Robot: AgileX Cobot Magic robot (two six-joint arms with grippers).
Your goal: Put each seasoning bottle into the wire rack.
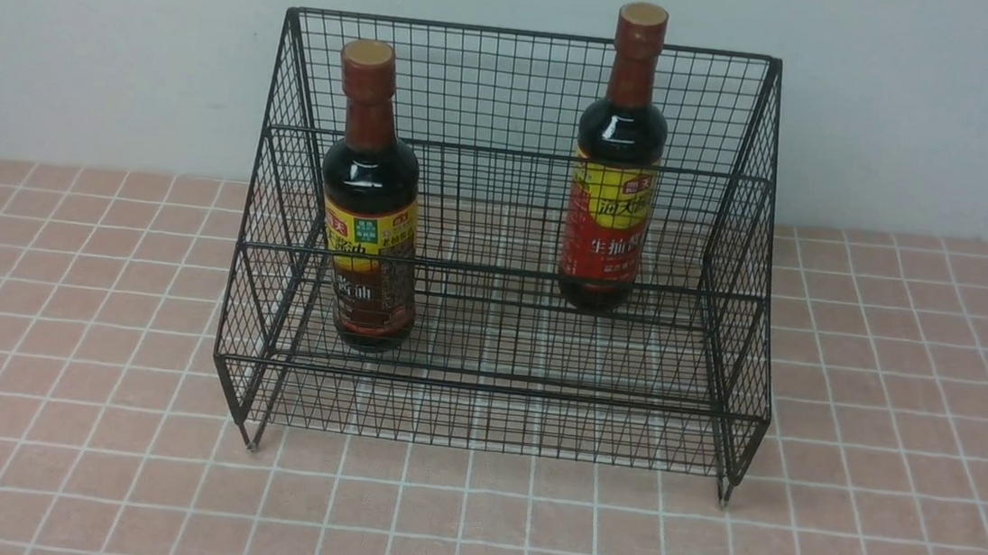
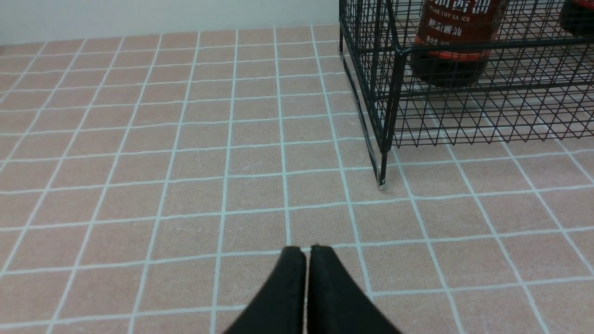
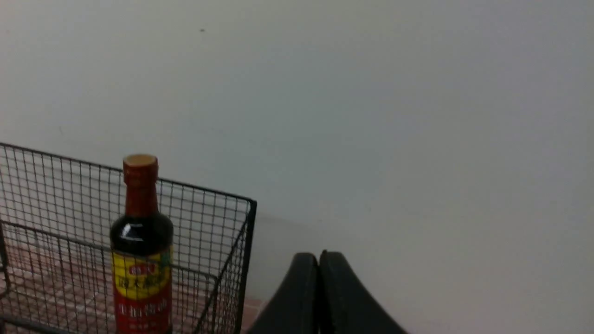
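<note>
In the front view, the wire rack [image 1: 505, 251] stands on the tiled table [image 1: 78, 455], close to the wall behind it. Both seasoning bottles are upright inside the rack. The bottle with the yellow and brown label [image 1: 372, 202] stands on the lower front tier, toward the rack's left side. The bottle with the yellow and red label [image 1: 616, 162] stands on the higher back tier, toward the rack's right side. No arm shows in this view, so I judge the task finished.

In the left wrist view, the left gripper [image 2: 306, 253] has its two fingers pressed together and holds nothing. It hangs over bare tiles, well apart from the rack's front left leg [image 2: 381, 171].

In the right wrist view, the right gripper [image 3: 319, 260] is also closed and empty. It is well back from the rack, which is ahead and to the left in this view, with the red-label bottle visible through the mesh.

The risk I see now is small. If an arm swings toward the rack while it retreats, it may hit the light wire frame, and a tall, narrow bottle could tip over.
</note>
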